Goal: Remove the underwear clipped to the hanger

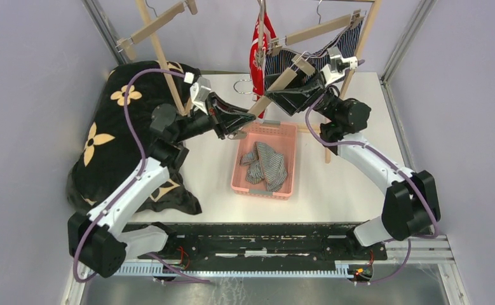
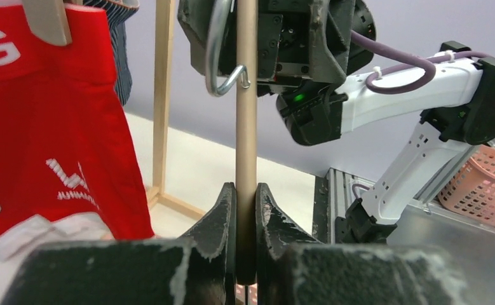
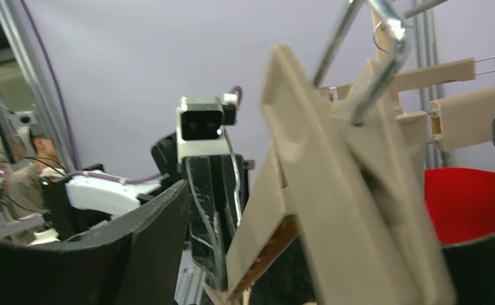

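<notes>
Left jaws are clenched on the hanger (image 2: 246,140), right jaws spread around its clip (image 3: 333,190); opposed pulls could crack it.

You have the left gripper (image 2: 245,197) clamped on the wooden hanger bar (image 2: 246,127), which rises straight up from between the fingers. The red briefs (image 2: 54,127) hang left of the fingers. A metal hook (image 2: 222,57) sits against the bar high above them, with the right arm (image 2: 422,89) beyond.

White "G" on red briefs (image 2: 47,121)
</notes>
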